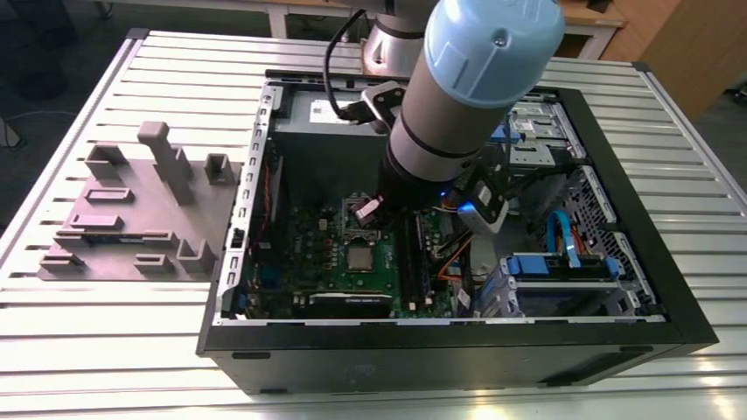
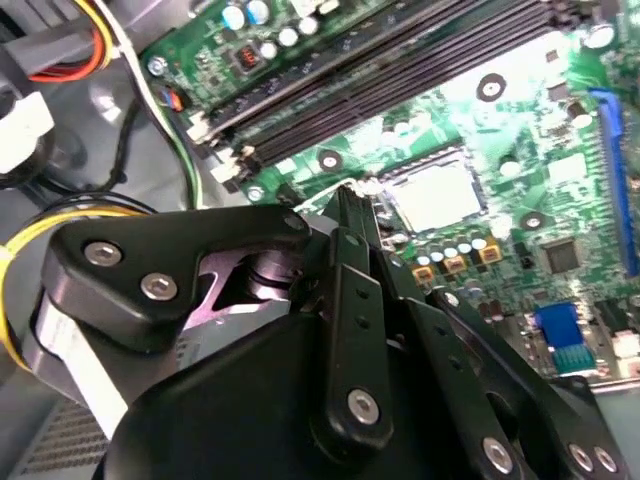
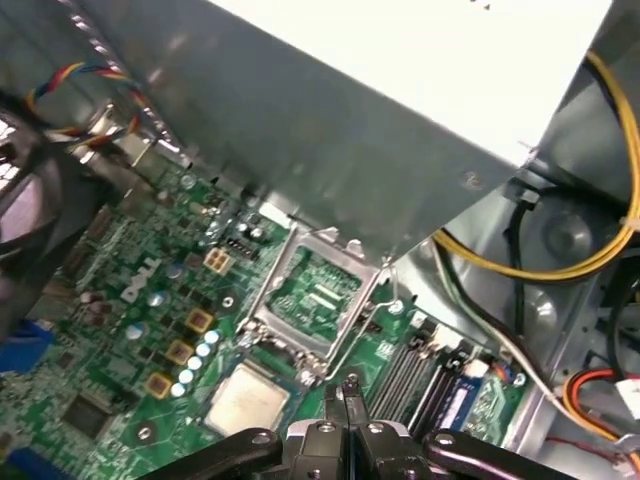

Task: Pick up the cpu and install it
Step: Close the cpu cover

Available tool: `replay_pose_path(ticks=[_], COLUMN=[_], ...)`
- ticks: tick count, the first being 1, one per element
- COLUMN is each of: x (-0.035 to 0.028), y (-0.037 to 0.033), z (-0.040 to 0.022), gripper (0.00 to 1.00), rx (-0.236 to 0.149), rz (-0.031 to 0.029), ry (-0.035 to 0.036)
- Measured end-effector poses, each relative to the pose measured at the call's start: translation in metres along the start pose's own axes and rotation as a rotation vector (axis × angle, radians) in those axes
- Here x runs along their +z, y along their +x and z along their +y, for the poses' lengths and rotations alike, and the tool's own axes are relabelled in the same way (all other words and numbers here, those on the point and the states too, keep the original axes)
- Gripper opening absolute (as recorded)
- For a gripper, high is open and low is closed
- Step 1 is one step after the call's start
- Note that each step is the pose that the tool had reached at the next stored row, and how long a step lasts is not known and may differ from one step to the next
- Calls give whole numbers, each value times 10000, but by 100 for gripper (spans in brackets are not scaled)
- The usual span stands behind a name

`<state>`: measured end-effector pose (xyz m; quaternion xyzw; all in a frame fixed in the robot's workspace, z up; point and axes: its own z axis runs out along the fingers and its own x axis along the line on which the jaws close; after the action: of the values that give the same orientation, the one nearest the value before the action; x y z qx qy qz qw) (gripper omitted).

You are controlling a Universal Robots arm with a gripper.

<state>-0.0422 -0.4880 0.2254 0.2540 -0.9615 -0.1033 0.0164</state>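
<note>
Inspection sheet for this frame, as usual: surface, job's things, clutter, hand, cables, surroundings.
Surface: slatted metal table carrying an open computer case.
Job's things: cpu lies flat on the motherboard, next to the raised socket frame.
Clutter: grey fixture at the exterior view's left of the case.
Hand: hand shut, holding nothing, close to the cpu.
Cables: yellow bundle; blue cable.
Surroundings: wooden furniture.

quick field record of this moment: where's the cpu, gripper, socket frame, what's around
cpu: flat on the green motherboard, seemingly seated in its socket
gripper: fingers together, empty, just above the board beside the cpu
socket frame: hinged open, next to the cpu
power supply: grey box beyond the frame
fixture: on the table, the exterior view's left
</note>
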Motion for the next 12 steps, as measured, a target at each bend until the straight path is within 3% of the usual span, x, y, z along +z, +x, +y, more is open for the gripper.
replay_pose_path(ticks=[8,12], x=[57,66], y=[-129,-141], z=[138,148], gripper=[11,11], rx=[-17,-21], rz=[3,1], ry=[-1,-5])
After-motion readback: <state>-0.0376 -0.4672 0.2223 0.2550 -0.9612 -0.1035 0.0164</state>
